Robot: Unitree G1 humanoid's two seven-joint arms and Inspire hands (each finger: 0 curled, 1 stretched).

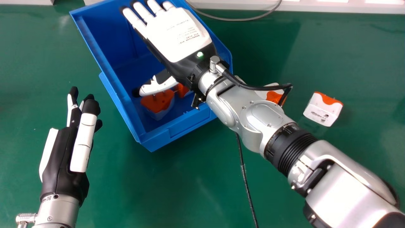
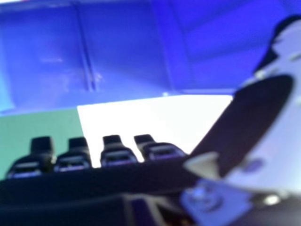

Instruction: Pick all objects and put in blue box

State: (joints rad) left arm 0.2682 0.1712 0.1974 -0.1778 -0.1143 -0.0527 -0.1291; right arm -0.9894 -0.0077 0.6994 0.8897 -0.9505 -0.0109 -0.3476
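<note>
**Two Down, Two to Go at the Blue Box**

A robot's right hand (image 1: 178, 33) hung open over a blue box (image 1: 186, 126), its fingers straight and nothing in its grasp, in what looked like the moment just after a release. Beneath the thumb (image 1: 159, 87) lay an orange-and-white adapter (image 1: 157, 102), inside the box near its front wall, with a second adapter (image 1: 182, 90) just beside it, partly hidden under the wrist. In the right hand view, the box's inner wall (image 2: 124, 52) rose beyond the spread fingertips.

Two more pieces awaited collection on the green desk (image 1: 177, 186), to the right of the box: a third adapter (image 1: 275, 95), partly covered by the silver right arm (image 1: 265, 118), and a fourth adapter (image 1: 323, 109) farther right, in plain sight. The left hand (image 1: 66, 155) was idle to the left of the box, its fingers extended and empty.

The job appeared about half done. The next move called for lifting the right hand clear of the rim, swinging it back over the desk and closing on one of the remaining adapters.
</note>
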